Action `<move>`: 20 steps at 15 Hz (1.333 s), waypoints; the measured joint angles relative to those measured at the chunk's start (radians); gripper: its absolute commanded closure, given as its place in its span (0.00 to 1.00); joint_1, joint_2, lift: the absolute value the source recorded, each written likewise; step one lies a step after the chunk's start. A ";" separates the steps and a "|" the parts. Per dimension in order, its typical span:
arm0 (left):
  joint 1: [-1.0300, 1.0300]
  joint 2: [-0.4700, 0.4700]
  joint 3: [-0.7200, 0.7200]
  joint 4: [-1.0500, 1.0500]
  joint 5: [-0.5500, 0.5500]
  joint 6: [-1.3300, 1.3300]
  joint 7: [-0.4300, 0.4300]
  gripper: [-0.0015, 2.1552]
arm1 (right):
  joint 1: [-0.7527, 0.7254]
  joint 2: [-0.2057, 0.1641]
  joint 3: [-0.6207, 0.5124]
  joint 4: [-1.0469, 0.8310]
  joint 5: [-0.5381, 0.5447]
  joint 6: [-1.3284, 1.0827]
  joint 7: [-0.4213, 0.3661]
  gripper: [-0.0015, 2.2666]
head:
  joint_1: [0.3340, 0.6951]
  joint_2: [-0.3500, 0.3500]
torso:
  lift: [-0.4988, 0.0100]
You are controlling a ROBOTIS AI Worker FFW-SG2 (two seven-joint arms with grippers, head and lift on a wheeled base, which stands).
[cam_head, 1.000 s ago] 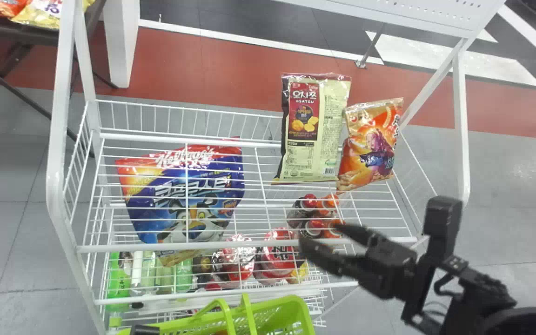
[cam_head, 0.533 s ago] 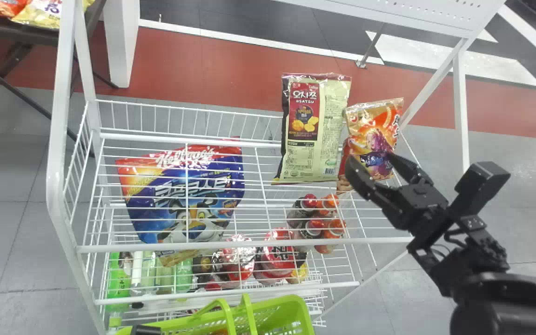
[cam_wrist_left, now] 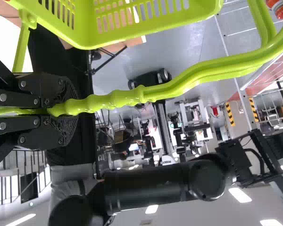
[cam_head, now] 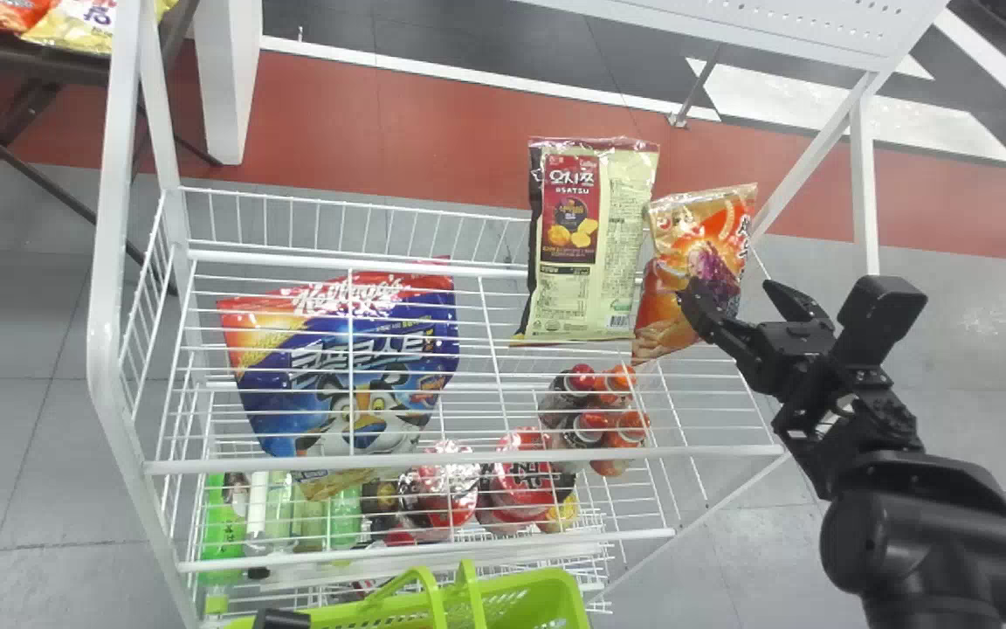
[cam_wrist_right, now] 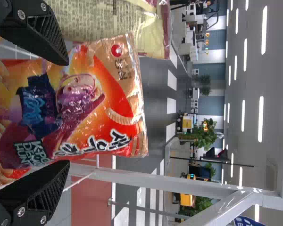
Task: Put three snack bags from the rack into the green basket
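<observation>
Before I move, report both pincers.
Left pincer: closed on the green basket handle.
Right pincer: open, empty, facing the orange snack bag.

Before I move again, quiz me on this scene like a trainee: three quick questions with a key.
1. True or false: the left gripper holds the green basket by its handle.
2. Which is directly in front of the right gripper: (A) the orange snack bag or (B) the cream snack bag?
3. Fill in: in the head view, the blue cereal bag is at the rack's ____ side.

Key: 1 true; 2 A; 3 left.
</observation>
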 measured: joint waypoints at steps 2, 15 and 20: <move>-0.004 0.000 -0.008 0.004 -0.005 0.001 0.003 0.59 | -0.030 -0.012 0.009 0.041 0.003 -0.002 0.019 0.13 | 1.00 0.00 | 0.98; 0.005 0.000 -0.047 0.004 -0.055 -0.024 0.000 0.59 | 0.010 -0.008 -0.005 0.022 -0.043 -0.032 0.028 0.99 | 1.00 0.00 | 0.98; 0.008 0.000 -0.044 0.000 -0.055 -0.026 -0.003 0.59 | 0.103 0.013 -0.063 -0.080 -0.113 -0.079 -0.015 0.99 | 1.00 0.00 | 0.98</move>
